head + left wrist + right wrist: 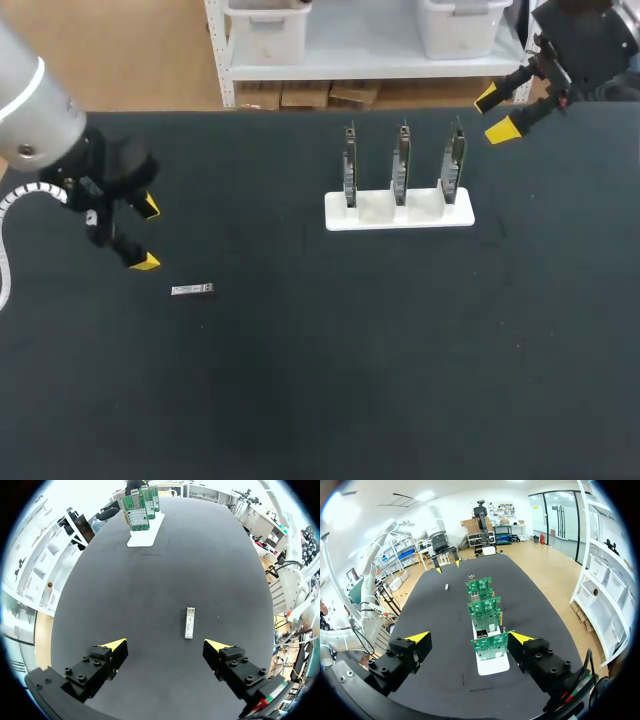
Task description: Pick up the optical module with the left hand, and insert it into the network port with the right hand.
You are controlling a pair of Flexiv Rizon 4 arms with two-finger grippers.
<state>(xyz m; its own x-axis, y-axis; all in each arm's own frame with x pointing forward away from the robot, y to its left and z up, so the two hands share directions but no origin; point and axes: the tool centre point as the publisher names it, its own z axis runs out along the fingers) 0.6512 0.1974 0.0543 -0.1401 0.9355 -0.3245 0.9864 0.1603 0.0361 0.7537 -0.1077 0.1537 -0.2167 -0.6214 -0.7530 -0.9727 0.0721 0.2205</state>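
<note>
Left gripper [166, 645] fingers stand wide; module [189, 622] lies ahead, slightly off-centre. Centre over it, lower, close across its narrow sides. Right gripper [470, 637]: wide open.

Grey left arm [25, 95], black screw-studded fingers [95, 667] with yellow tips, a white, seemingly ribbed cable [22, 193].

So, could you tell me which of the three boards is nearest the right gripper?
The board at the holder's right end in the head view, beside the right gripper; the others stand farther left.
</note>
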